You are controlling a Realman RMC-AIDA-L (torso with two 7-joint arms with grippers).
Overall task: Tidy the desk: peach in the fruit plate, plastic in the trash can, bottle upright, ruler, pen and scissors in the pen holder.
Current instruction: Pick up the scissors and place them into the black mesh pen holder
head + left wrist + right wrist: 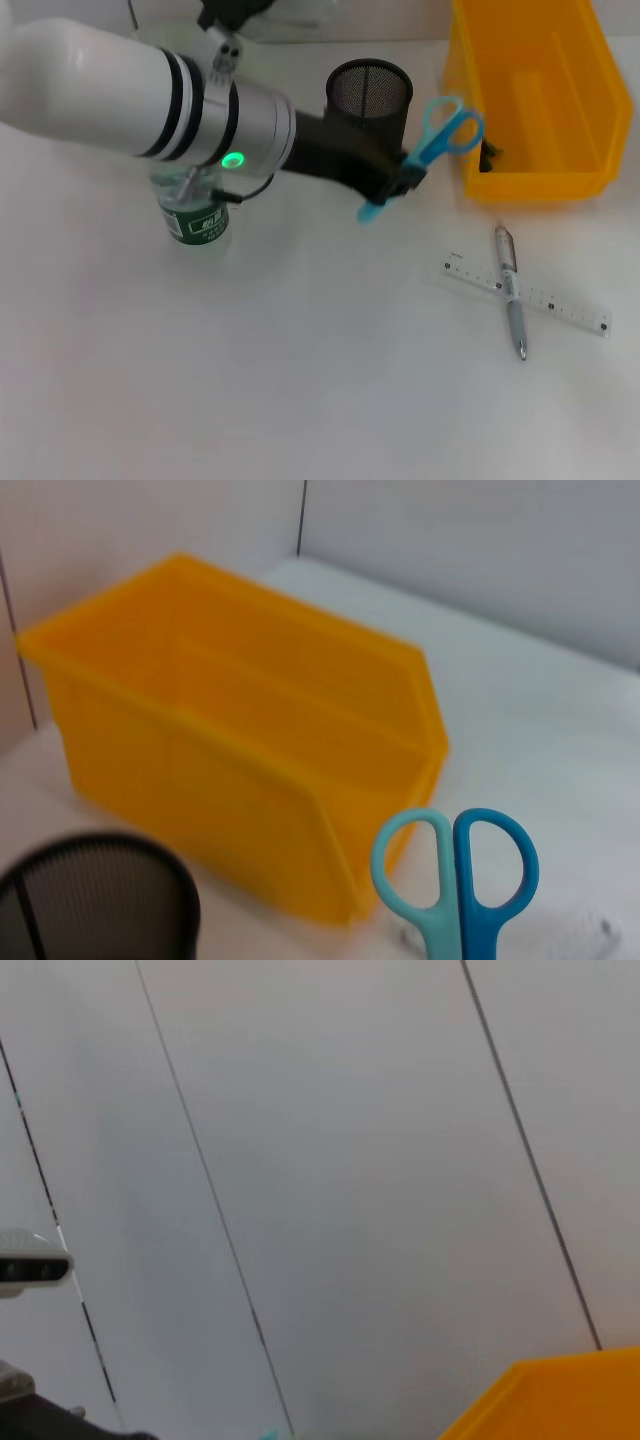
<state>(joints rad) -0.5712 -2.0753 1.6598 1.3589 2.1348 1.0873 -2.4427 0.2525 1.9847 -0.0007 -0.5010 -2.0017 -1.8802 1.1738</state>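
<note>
My left gripper point(398, 182) is shut on the blue scissors point(440, 138) and holds them in the air, handles up, just right of the black mesh pen holder point(370, 92). The scissor handles point(455, 875) and the holder's rim point(100, 855) show in the left wrist view. A pen point(510, 288) lies across a clear ruler point(528, 293) on the table at the front right. A green-labelled bottle point(197, 215) stands upright under my left arm. The right gripper, peach, plate and plastic are out of view.
A yellow bin point(535, 95) stands at the back right, right of the pen holder, with something dark inside it; it also fills the left wrist view point(240, 740). The right wrist view shows a grey wall and the bin's corner point(560, 1400).
</note>
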